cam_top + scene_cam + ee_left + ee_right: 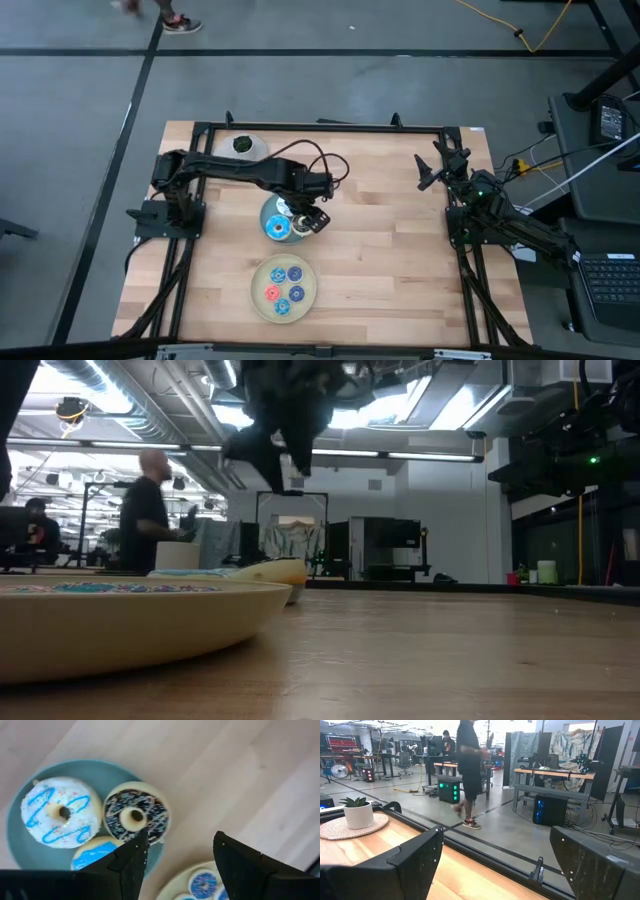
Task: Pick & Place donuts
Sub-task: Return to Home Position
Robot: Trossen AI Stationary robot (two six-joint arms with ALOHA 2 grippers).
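Observation:
A blue plate (pixel 270 212) (pixel 20 845) holds three donuts: a white one with blue drizzle (pixel 60 812), a dark one with white drizzle (pixel 135 817), and a blue-iced one (pixel 95 854) half hidden by a finger. My left gripper (pixel 312 220) (pixel 180 842) hovers open and empty above the plate's right rim, beside the dark donut. Nearer the table's near edge, a beige plate (pixel 262 275) (pixel 175 882) carries several tiny blue and red donuts (pixel 295 272). My right gripper (pixel 432 165) (pixel 495 845) waits open at the table's far right.
A small potted plant on a round mat (pixel 243 146) (pixel 358 812) stands at the far edge, left of centre. Black frame rails (pixel 320 127) border the table. Bare wood (pixel 390 250) lies between the plates and the right arm. A person (pixel 469 770) walks in the room beyond.

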